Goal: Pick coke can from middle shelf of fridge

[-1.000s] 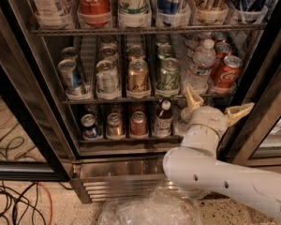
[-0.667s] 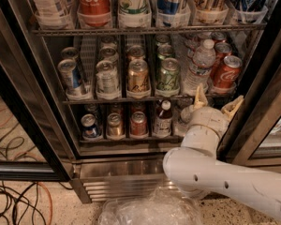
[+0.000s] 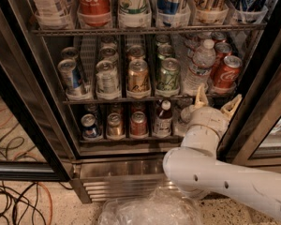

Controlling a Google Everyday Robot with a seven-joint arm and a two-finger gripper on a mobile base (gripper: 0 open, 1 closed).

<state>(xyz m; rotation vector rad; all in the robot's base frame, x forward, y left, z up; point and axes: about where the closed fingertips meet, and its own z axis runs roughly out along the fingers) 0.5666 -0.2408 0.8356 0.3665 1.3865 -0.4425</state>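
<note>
The fridge (image 3: 47,139) stands open in front of me, black frame and steel base. The middle shelf (image 3: 126,99) is a wire rack with lanes of cans. The coke can (image 3: 225,74) is small and red and stands at the front of the far-right lane, with more red cans behind it. My gripper (image 3: 216,100) is just below and in front of that can, at the shelf's front rail. Its two tan fingers (image 3: 201,96) point up and stand apart, open and empty.
A water bottle (image 3: 199,67) stands left of the coke can. Green (image 3: 168,76), gold (image 3: 138,78), silver (image 3: 107,78) and blue (image 3: 72,78) cans fill the other lanes. A big Coca-Cola container (image 3: 94,1) is on the top shelf. Cables (image 3: 14,205) lie on the floor.
The gripper has shifted slightly toward the coke can. Its fingers stay open. The cans have not moved.
</note>
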